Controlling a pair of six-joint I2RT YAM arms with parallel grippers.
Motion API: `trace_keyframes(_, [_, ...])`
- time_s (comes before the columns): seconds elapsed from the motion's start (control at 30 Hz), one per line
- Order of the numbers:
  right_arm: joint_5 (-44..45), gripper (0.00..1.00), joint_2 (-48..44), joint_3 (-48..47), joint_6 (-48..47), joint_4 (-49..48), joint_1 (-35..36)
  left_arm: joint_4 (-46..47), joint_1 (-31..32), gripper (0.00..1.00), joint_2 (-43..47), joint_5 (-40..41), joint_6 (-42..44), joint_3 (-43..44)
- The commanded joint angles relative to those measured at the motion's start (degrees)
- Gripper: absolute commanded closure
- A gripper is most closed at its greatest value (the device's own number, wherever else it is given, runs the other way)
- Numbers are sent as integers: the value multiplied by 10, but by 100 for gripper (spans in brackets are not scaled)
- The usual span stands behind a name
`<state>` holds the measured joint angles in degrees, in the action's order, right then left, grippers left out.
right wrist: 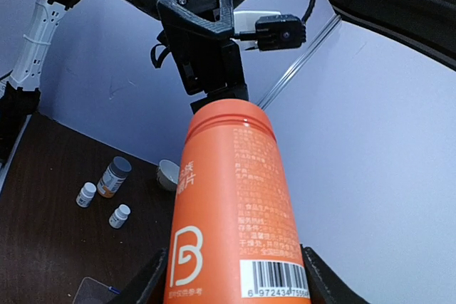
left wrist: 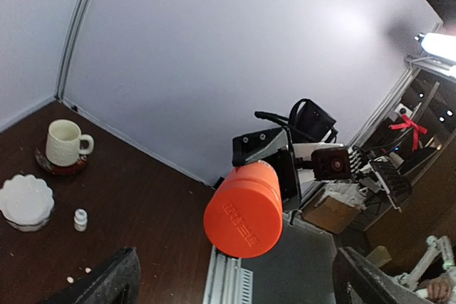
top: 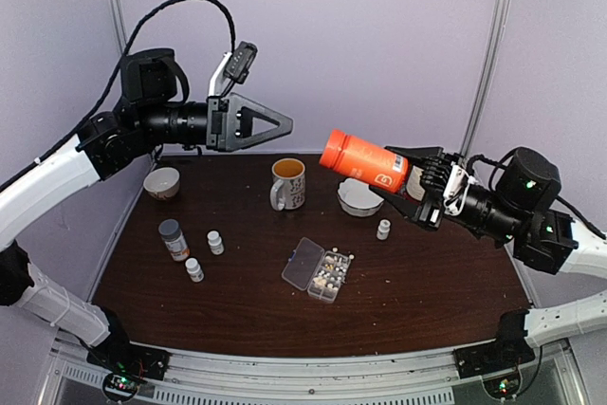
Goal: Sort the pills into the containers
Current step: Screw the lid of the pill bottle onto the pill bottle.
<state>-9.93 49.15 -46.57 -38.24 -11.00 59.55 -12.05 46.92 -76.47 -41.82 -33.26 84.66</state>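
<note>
Top external | right gripper (top: 417,182) clamped on tall orange plastic bottle (top: 365,163), nearly level, high above dark table (top: 427,282) | left gripper (top: 280,123) jaws wide, facing cap | pills (top: 329,267) in clear lidded organizer box (top: 318,270) mid-table | we feared uncapping here would scatter the contents.

Pale lavender-white wall panels (top: 379,35) are closing in the back and sides, and slim metal uprights (top: 495,45) are running up where the panels are meeting. A dark brown wooden surface (top: 417,282) is lying between them, with a ribbed aluminium rail (top: 313,381) running along its near edge. In the left wrist view, a bright lamp (left wrist: 436,44) is glowing at the upper right beyond the enclosure, and a cardboard box (left wrist: 329,213) is sitting among dim clutter below it.
</note>
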Motion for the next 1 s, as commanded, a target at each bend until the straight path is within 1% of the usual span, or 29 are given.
trace_keyframes(0.0, [49, 100, 15, -5, -102, -52, 23, 35, -2, 2, -2, -54, -170, -16])
trace_keyframes(0.23, [55, 100, 56, -34, -116, -50, 45, 16, -2, 3, -9, -76, -174, -13])
trace_keyframes(0.37, [52, 100, 63, -36, -112, -65, 51, -32, -2, 2, -11, -58, -157, -9])
trace_keyframes(0.5, [51, 100, 68, -39, -111, -68, 54, -52, -2, 3, -12, -50, -149, -13])
trace_keyframes(0.8, [48, 100, 88, -54, -114, -70, 58, -57, -2, 3, -17, -52, -148, -14])
trace_keyframes(0.87, [49, 100, 91, -55, -116, -73, 59, -58, -2, 6, -18, -56, -150, -14])
trace_keyframes(0.97, [48, 100, 97, -58, -117, -76, 59, -57, -1, 15, -20, -62, -153, -15])
